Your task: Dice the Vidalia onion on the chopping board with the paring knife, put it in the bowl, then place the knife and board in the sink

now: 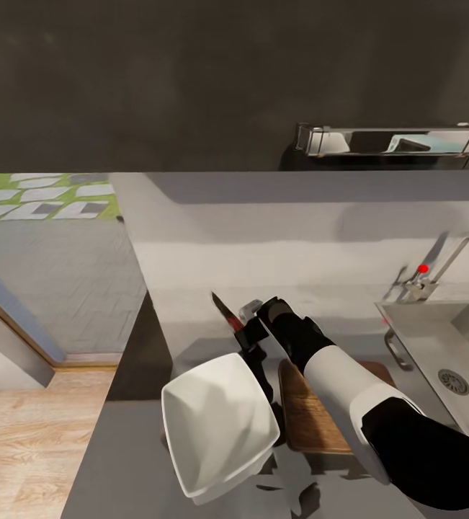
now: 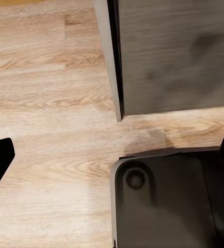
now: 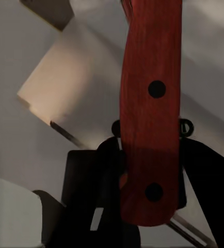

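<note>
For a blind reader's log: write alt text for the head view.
The right claw holds a red-handled paring knife above the grey metal countertop, blade pointing away. A glossy white squarish bowl and brown wooden chopping board lie below; the steel sink is at right.

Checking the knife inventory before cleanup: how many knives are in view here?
1. The paring knife is clamped in the right gripper, raised above the countertop behind the bowl, blade pointing up and away. Others could be hidden behind the arm.
</note>
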